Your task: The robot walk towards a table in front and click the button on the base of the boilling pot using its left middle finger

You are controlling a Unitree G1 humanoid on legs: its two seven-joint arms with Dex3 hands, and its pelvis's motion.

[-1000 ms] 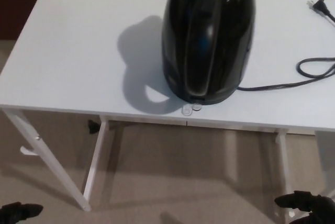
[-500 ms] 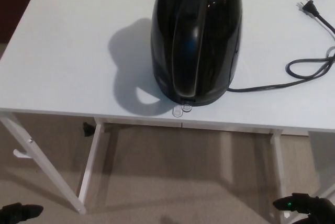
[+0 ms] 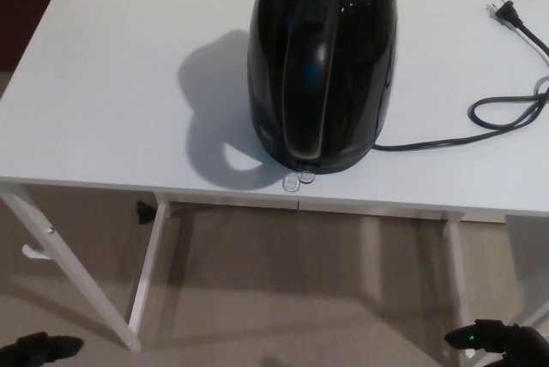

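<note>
A glossy black boiling pot [image 3: 322,58] stands on a white table [image 3: 111,101], its handle facing me. At the foot of its base, near the table's front edge, sits a small clear button lever [image 3: 298,178]. My left hand [image 3: 39,351] shows only as a dark shape at the bottom left corner, low over the floor and far from the pot. Only part of my right hand [image 3: 497,339] shows at the bottom right, with a green light on it.
A black power cord [image 3: 497,114] loops across the table's right side and ends in a loose plug [image 3: 504,10]. White table legs [image 3: 150,273] and beige carpet lie below the front edge. A dark red panel stands at the far left.
Over the last second the whole picture has shifted, so the camera moved; in the last half second little differs. Both hands stay low at the bottom corners.
</note>
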